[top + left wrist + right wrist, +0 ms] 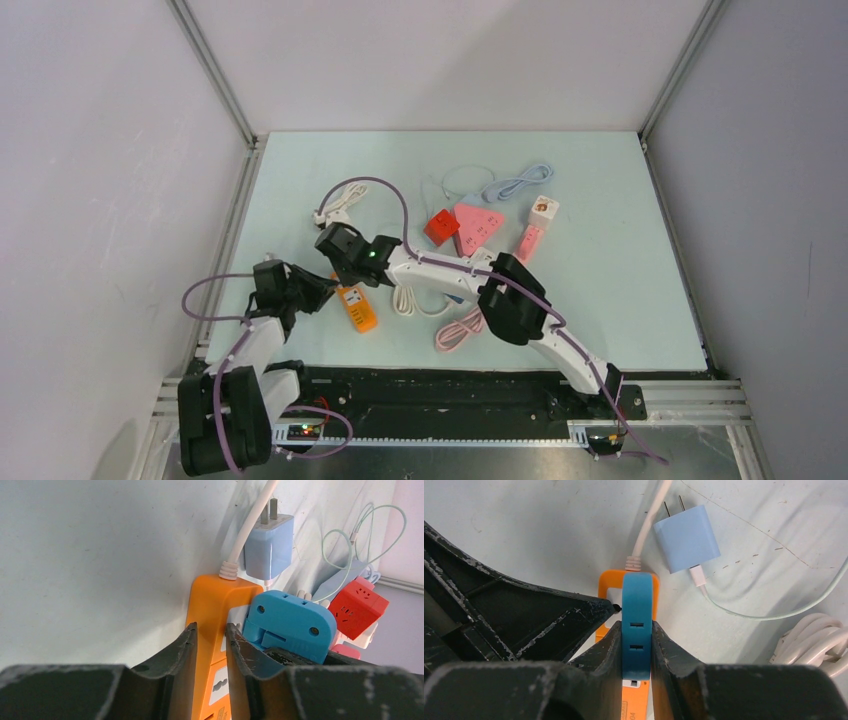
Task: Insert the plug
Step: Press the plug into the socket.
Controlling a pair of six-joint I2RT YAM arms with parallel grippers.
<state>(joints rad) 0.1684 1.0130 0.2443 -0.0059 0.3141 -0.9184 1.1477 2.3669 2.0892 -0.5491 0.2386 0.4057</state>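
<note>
The blue plug (637, 600) stands on edge between the fingers of my right gripper (637, 625), which is shut on it. It is directly over the far end of the orange power strip (636, 702), where the strip's white cord comes out. In the left wrist view the blue plug (295, 620) rests against the strip's white socket face. My left gripper (211, 629) straddles the orange power strip (215, 600), part open and not gripping it. From above, the orange power strip (357, 307) lies between my left gripper (325, 290) and my right gripper (348, 272); the plug is hidden there.
A light blue charger (686, 537) with a pale green cable lies just beyond the strip. Further back are a red cube adapter (441, 226), a pink triangular strip (480, 222), a pink bar strip (530, 240) and a coiled grey-blue cable (518, 184). White (410, 300) and pink (458, 330) cable coils lie under my right arm.
</note>
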